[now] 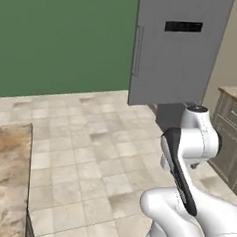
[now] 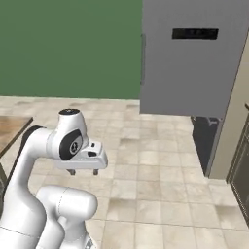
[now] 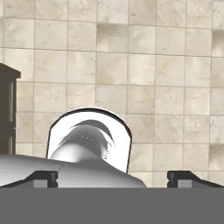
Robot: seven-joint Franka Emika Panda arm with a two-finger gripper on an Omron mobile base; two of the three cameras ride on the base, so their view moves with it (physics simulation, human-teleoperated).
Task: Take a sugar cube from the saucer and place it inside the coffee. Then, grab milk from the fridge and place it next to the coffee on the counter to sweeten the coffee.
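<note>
End effector (image 2: 83, 170) hangs low, pointing down at the tiled floor (image 2: 160, 160), fingers spread wide, nothing between them. In the hand view the two fingertips (image 3: 43, 178) sit far apart at the bottom edge, with bare floor tiles beyond.

Fridge (image 2: 189, 58) stands ahead and to the right of the end effector, well apart — grey door face with a dark slot and a vertical handle on its left edge. Can't tell from these angles whether the door is ajar; the dark strip below its right side is hard to read.

Table (image 1: 6, 178) edge is behind-left of the end effector, cut off by the frame; just a brown marbled corner is visible. Cabinet fronts (image 1: 231, 143) run along the right wall, also cropped.

Open floor all round the end effector — wide clear span up to the green wall (image 1: 61, 36) and the fridge.

A dark edge at the left of the hand view can't be identified.
</note>
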